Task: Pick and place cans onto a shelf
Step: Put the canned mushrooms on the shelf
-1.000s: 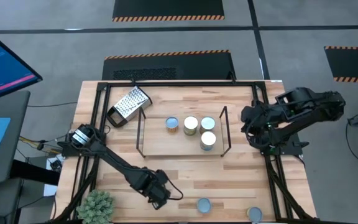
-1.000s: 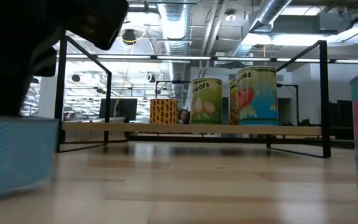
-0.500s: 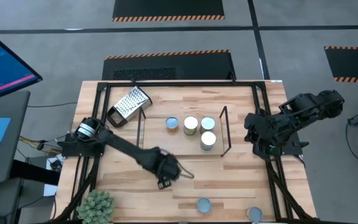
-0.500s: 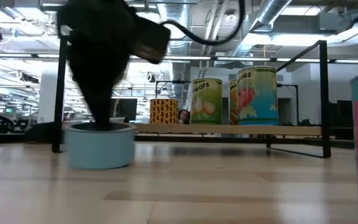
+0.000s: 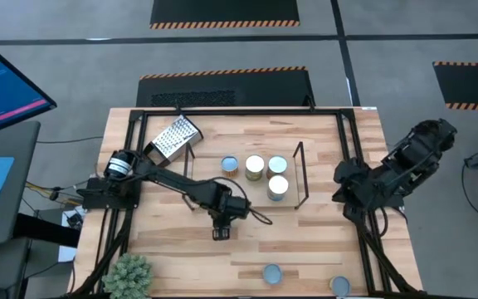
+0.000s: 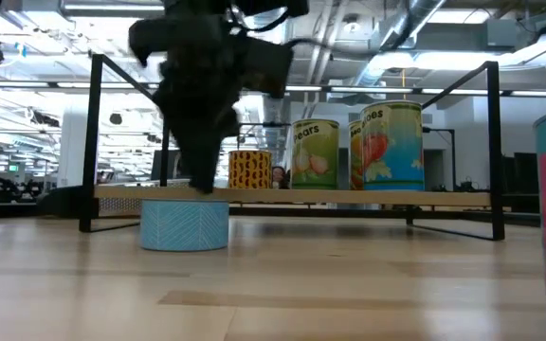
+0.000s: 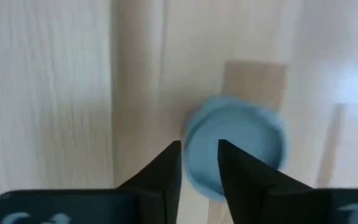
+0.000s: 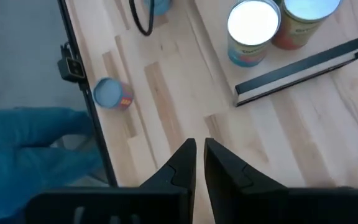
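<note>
A short blue can (image 6: 185, 224) stands on its base on the table, just in front of the shelf (image 5: 301, 178). My left gripper (image 6: 200, 188) points down over its lid (image 7: 253, 137), fingers a little apart; in the high view the gripper (image 5: 221, 223) hides the can. Several cans (image 5: 255, 167) stand on the shelf. Two more cans (image 5: 271, 272) (image 5: 338, 285) stand near the table's near edge. My right gripper (image 8: 199, 152) hangs slightly open and empty above the table's right side (image 5: 344, 189). My left gripper is opening to let go of the blue can, its fingertips (image 7: 166, 174) level with the lid near its rim. Whether they touch the lid, I cannot tell. The can stands upright on the table.
A metal grater (image 5: 173, 139) lies at the far left of the table, a small green plant (image 5: 129, 274) at the near left corner. A black frame (image 5: 127, 166) edges the table. Bare wood lies between the shelf and the near cans. Something blue (image 8: 36, 140) shows beyond the frame.
My left gripper has gone from the table's near edge toward the shelf, away and to the right, rolling its wrist. The short blue can has moved with it and now stands before the shelf. My right arm has swung toward the near edge.
</note>
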